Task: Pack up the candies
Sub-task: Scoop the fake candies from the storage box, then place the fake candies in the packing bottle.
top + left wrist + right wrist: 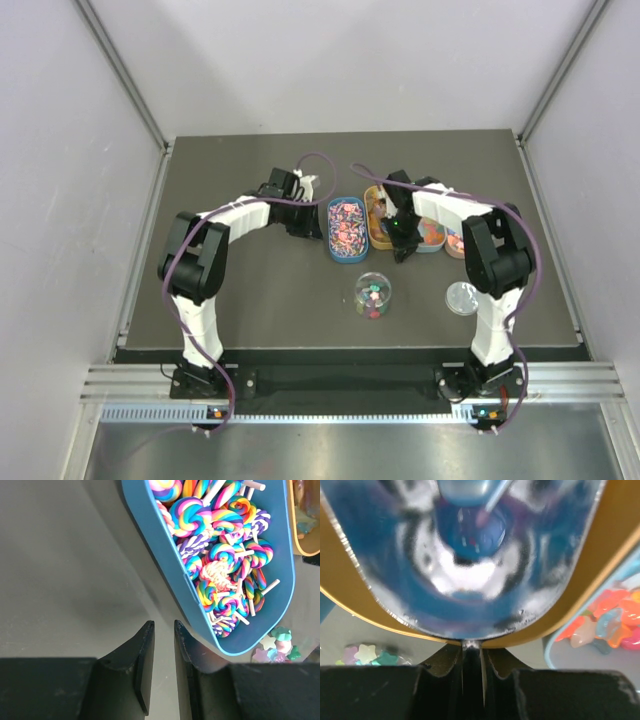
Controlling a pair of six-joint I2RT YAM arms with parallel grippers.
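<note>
The metal scoop [470, 555] is gripped by the right hand [471, 652] above the orange tray [615, 545]. The left hand [163, 626] is held slightly open, empty, beside the blue tray [162, 547], wherein candies [220, 555] are contained.

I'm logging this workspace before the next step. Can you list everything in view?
table: one, dark grey, under everything
blue tray: one, left of the tray row
lollipop candies: many, rainbow swirls, in the blue tray
yellow tray: one, middle of the row
light blue tray: one, right of the yellow tray
gummies: several, orange and red, in the light blue tray
clear tub: one, in front of the trays
star candies: several, pastel, in the clear tub
clear lid: one, right of the tub
metal scoop: one, silver, over the yellow tray
left fingers: black, slightly apart, empty, beside the blue tray
right fingers: black, shut on the scoop
</note>
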